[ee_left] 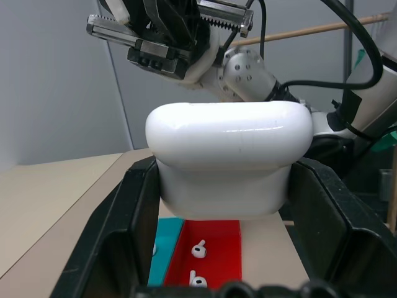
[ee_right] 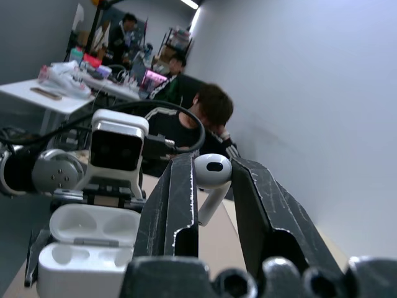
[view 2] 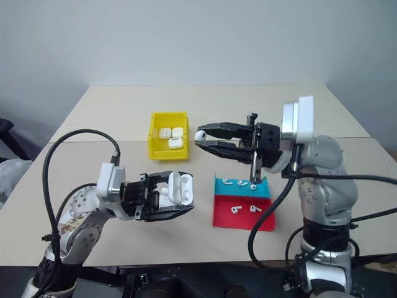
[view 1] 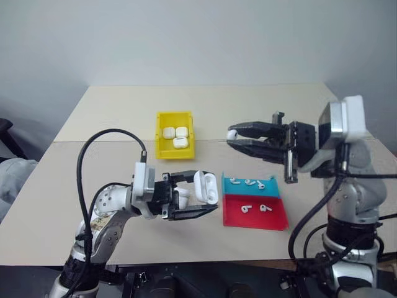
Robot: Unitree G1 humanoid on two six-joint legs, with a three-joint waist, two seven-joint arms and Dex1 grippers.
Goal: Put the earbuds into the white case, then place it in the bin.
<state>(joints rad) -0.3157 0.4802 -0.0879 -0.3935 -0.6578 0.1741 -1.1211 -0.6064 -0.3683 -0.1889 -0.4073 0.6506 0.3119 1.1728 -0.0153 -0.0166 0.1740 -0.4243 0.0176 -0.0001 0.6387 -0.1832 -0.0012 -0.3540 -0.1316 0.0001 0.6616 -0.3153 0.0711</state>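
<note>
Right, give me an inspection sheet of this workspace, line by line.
Surface: tan table, seam across its middle.
Job's things: open white case in the left gripper; one earbud in the right gripper; yellow bin holding three closed cases.
Clutter: teal-and-red tray with five loose earbuds.
Grippers: left shut on the case, right shut on the earbud, both raised off the table.
Cables: black cable looping over the left arm.
Surroundings: grey wall; people at desks behind.
</note>
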